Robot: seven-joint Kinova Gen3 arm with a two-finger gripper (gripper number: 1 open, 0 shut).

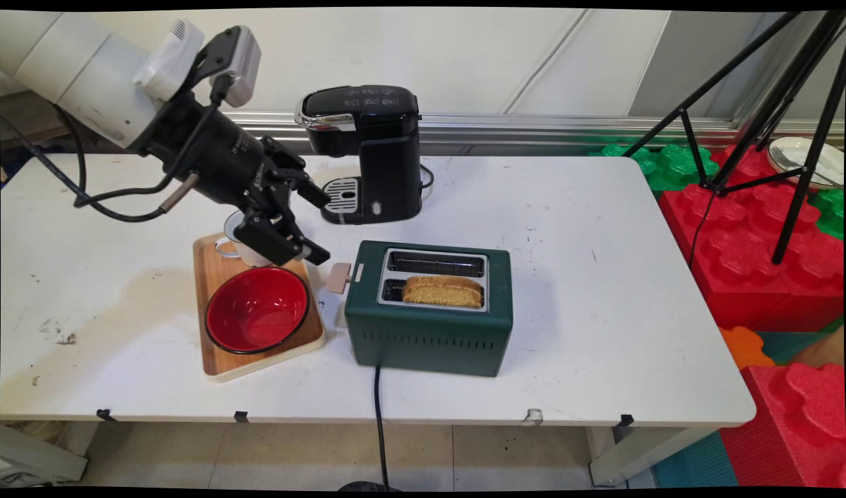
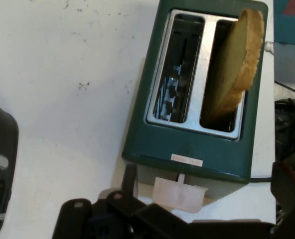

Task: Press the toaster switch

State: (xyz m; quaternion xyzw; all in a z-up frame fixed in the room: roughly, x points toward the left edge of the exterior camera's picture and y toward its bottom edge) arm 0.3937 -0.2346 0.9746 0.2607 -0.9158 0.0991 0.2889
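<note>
Main view: my jaws stand spread, empty, hovering just left of the toaster (image 1: 429, 308) — nearest its lever (image 1: 339, 277). Bread (image 1: 442, 291) sits in the near slot. Bowl (image 1: 257, 309) on board (image 1: 218, 362) below me, on the counter (image 1: 602, 290).

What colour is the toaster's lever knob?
Pale beige-pink on the toaster lever, against the dark green toaster; clearest in the main view.

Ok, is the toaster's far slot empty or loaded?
Empty. The far slot shows only bare wire racks; the bread slice stands in the near slot.
</note>
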